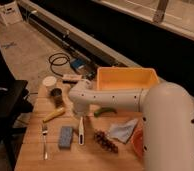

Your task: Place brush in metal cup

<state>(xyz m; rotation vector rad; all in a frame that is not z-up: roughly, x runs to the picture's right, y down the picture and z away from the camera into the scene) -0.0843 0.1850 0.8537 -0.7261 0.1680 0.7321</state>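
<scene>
The brush [81, 132] lies flat on the wooden table [90, 159], its white handle running front to back, between a blue sponge and a dark bunch. The metal cup [56, 96] stands upright at the table's back left, in front of a white cup [49, 82]. My white arm reaches in from the right. Its wrist hangs over the back end of the brush, with the gripper [79, 112] pointing down just above the handle's far end, to the right of the metal cup. The arm hides most of the gripper.
A yellow bin [127, 79] stands at the back. A banana [54, 115], a fork [44, 140] and a blue sponge [65, 136] lie at the left. A green item [106, 111], a dark bunch [106, 141], a grey cloth [122, 131] and an orange bowl [138, 142] lie at the right.
</scene>
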